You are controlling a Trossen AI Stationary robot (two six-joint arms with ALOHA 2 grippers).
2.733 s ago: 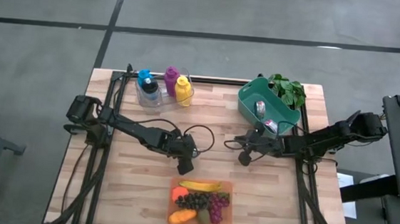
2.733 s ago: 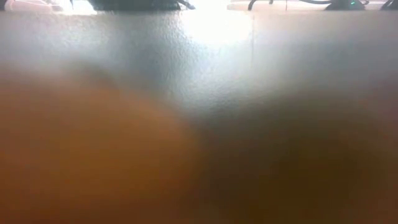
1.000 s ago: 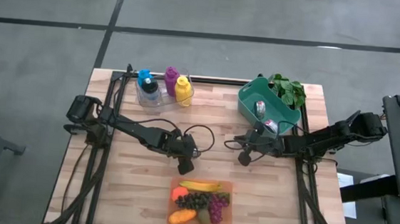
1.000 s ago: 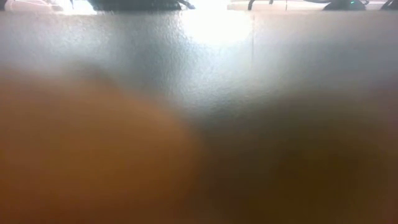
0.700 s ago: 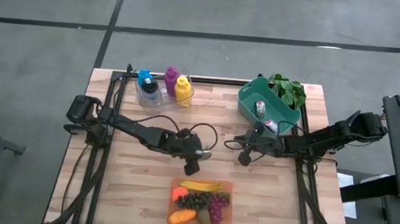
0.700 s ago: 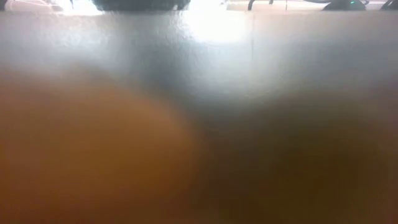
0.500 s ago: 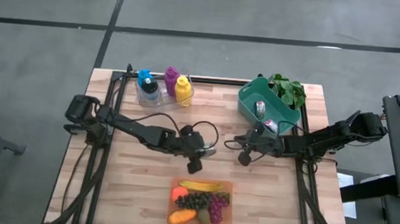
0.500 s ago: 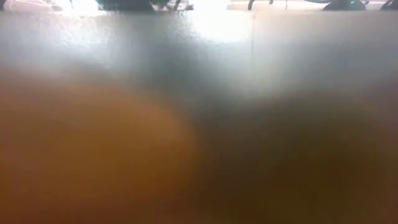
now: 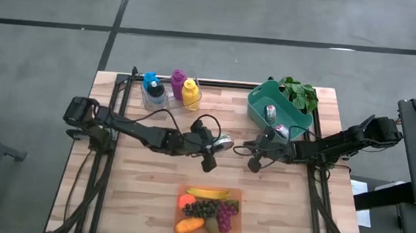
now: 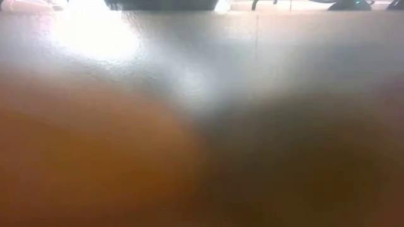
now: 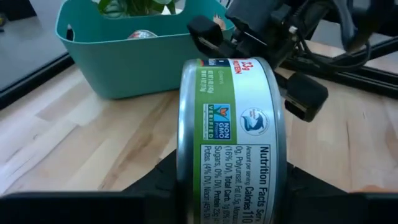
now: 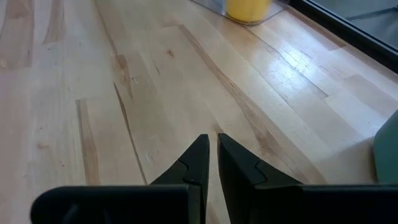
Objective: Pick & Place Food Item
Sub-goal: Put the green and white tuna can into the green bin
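A short round can (image 11: pixel 233 137) with a green and white label is held in my left gripper (image 9: pixel 219 144) over the middle of the table; it shows as a silvery disc in the high view (image 9: pixel 224 142). My right gripper (image 9: pixel 253 163) is shut and empty just to its right, low over the wood (image 12: pixel 211 155); it also shows beyond the can in the left wrist view (image 11: pixel 298 93). A green bin (image 9: pixel 257 105) with a leafy plant and some items stands at the far right (image 11: pixel 124 62). My left gripper pinches the can between its two fingers, one on each flat end (image 11: pixel 181 186); the can itself hides most of both fingers. The fingers reach about level toward the table's right. The can stands on edge, its label side toward the wrist camera, clear of the table.
An orange tray (image 9: pixel 184 190) of fruit (banana, grapes, orange pieces) lies near the front edge. A clear holder with blue, purple and yellow bottles (image 9: pixel 171 90) stands at the far left. Bare wood lies between the grippers and the tray. The low view is blocked by a blur.
My left gripper has swung from just beyond the fruit tray toward the table's far and right side, toward the green bin, and its wrist has turned. The can has gone with it and now shows beside my right gripper.
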